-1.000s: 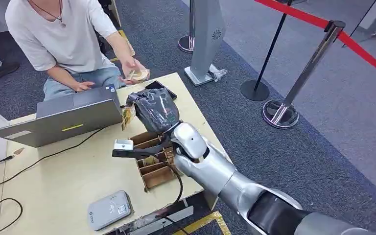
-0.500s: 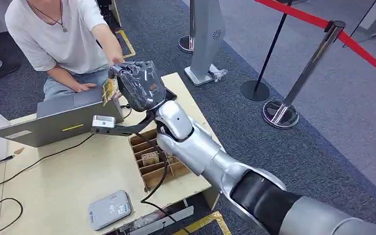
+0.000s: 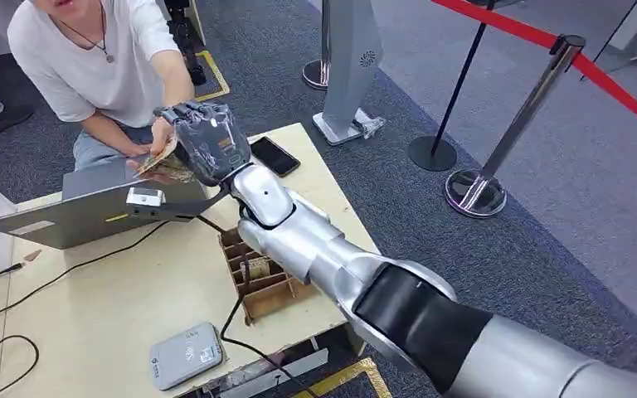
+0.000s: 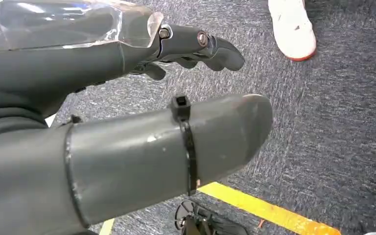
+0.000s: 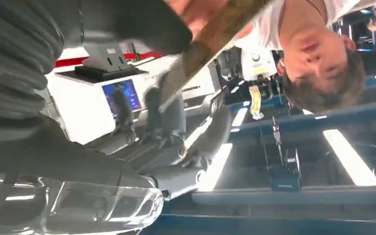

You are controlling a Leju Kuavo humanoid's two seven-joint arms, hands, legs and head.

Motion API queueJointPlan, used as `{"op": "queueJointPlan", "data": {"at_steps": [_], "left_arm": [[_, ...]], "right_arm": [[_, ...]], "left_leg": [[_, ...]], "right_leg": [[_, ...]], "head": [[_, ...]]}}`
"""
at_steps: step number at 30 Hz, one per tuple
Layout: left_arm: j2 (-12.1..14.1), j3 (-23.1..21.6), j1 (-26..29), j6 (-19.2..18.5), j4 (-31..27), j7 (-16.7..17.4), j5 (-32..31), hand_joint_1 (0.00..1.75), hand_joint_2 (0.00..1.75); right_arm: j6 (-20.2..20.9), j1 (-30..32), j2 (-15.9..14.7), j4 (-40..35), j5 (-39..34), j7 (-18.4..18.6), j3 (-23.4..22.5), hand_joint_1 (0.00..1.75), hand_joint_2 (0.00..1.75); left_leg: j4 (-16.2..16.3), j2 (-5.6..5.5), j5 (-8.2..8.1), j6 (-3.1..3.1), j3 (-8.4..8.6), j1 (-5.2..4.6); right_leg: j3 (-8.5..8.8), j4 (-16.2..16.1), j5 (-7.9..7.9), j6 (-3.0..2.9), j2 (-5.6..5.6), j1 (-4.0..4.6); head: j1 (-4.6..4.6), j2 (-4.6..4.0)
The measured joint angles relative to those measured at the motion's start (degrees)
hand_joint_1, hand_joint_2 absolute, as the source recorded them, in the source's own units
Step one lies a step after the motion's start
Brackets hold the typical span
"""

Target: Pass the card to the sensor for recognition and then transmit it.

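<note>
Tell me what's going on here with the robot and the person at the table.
The right robot hand holds a card out over the open laptop to a seated person, whose hand is at the card to take it. The grey card sensor lies near the table's front edge, beside a cardboard card holder. The left robot hand hangs over the carpet, holding nothing.

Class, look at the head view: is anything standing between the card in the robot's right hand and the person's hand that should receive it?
Nothing visible does. The right hand holds the card right at the person's hand, above the laptop.
</note>
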Motion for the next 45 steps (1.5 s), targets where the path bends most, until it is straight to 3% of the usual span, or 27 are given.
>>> {"op": "queueJointPlan", "data": {"at_steps": [2, 3, 11, 17, 19, 23, 25, 27, 30, 34, 40, 45], "left_arm": [[0.0, 0.0, 0.0, 0.0, 0.0, -0.1, 0.0, 0.0, 0.0], [0.0, 0.0, 0.0, 0.0, 0.0, -0.1, 0.0, 0.0, 0.0], [0.0, 0.0, 0.2, 0.1, 0.0, -0.1, 0.8, 0.0, 0.0], [0.0, 0.3, 0.8, 0.0, 0.0, -0.9, 1.6, 0.0, 0.0], [0.0, 0.5, 0.9, 0.0, 0.0, -1.1, 1.7, 0.0, 0.0], [0.0, 0.6, 1.0, 0.1, 0.0, -1.1, 1.9, 0.0, 0.0], [0.0, 0.6, 1.0, 0.0, 0.0, -1.1, 1.7, 0.0, 0.0], [0.0, 0.6, 1.0, 0.0, 0.0, -1.2, 1.7, 0.0, 0.0], [0.0, 0.6, 1.0, 0.0, 0.0, -1.4, 1.7, 0.0, 0.0], [0.0, 0.8, 1.0, 0.4, 0.0, -1.6, 2.2, 0.0, 0.0], [-0.5, 1.5, 0.9, 0.8, 0.0, -1.7, 2.6, 0.0, 0.0], [-0.5, 1.8, 0.9, 0.7, 0.0, -1.7, 2.6, 0.0, 0.0]], "right_arm": [[-0.4, -0.5, 0.3, 1.4, 0.0, -0.2, 0.0, 0.0, 1.75], [-0.5, -0.7, 0.4, 2.0, 0.1, -0.1, 0.0, 0.0, 0.0], [-1.7, -1.4, 1.2, 4.3, -0.1, 0.1, 0.0, 0.0, 0.0], [-1.3, 1.1, 1.4, 1.1, -7.3, -5.7, 0.0, 0.0, 0.0], [3.6, 4.3, 1.3, -3.1, -15.6, -9.7, -0.4, 0.0, 0.0], [21.7, 11.8, 1.0, -12.4, -41.9, -18.0, -1.8, 0.0, 0.0], [34.5, 15.9, 0.7, -17.4, -58.9, -21.8, -2.7, 0.0, 0.0], [42.3, 19.5, 0.3, -21.5, -70.7, -24.1, -3.1, 0.0, 0.0], [47.5, 24.5, -0.3, -26.9, -80.2, -25.0, -3.3, 0.0, 0.0], [46.8, 29.3, -1.0, -32.4, -81.7, -26.2, -3.1, 0.0, 0.0], [40.7, 35.9, -1.6, -39.1, -76.6, -27.7, -2.0, 0.0, 0.0], [38.3, 40.5, -2.3, -42.6, -73.7, -29.1, -0.8, 0.0, 0.0]], "left_leg": [[0.0, 0.0, 0.0, 0.0, 0.0, 0.0], [0.0, 0.0, 0.01, 0.01, 0.0, 0.0], [0.0, -0.01, 0.01, 0.01, 0.0, 0.0], [0.0, 0.0, 0.0, 0.01, 0.01, 0.0], [0.0, 0.0, -0.01, 0.0, 0.01, 0.0], [0.0, -0.03, -0.01, 0.0, 0.0, 0.0], [0.0, -0.02, -0.02, 0.0, 0.0, 0.0], [0.0, -0.02, -0.03, 0.01, 0.0, 0.0], [0.0, -0.02, -0.06, -0.01, -0.01, 0.0], [0.0, 0.0, -0.06, -0.01, 0.0, 0.0], [0.0, 0.0, -0.05, -0.01, 0.01, 0.0], [0.0, 0.0, -0.06, -0.01, 0.0, 0.0]], "right_leg": [[0.0, 0.0, 0.0, 0.0, 0.0, 0.0], [0.0, 0.0, 0.0, 0.0, -0.01, 0.0], [0.0, 0.0, 0.0, 0.0, 0.0, 0.0], [-0.01, 0.0, -0.01, 0.0, 0.0, 0.0], [-0.02, 0.0, -0.01, 0.0, 0.0, 0.0], [-0.03, 0.0, -0.02, 0.0, -0.01, 0.0], [-0.03, 0.0, -0.02, 0.0, -0.01, 0.0], [-0.03, 0.0, -0.03, 0.0, -0.01, 0.0], [-0.03, 0.0, -0.03, 0.0, -0.01, 0.0], [-0.03, 0.0, -0.03, 0.0, 0.0, 0.0], [-0.03, 0.0, -0.03, 0.0, 0.0, 0.0], [-0.03, 0.0, -0.04, 0.0, 0.0, 0.0]], "head": [[0.02, 0.0], [0.0, 0.0], [0.0, 0.0], [0.0, 0.0], [0.02, 0.0], [0.02, 0.0], [0.02, 0.0], [0.02, 0.0], [0.02, 0.0], [0.0, 0.0], [0.02, 0.0], [0.02, 0.0]]}}
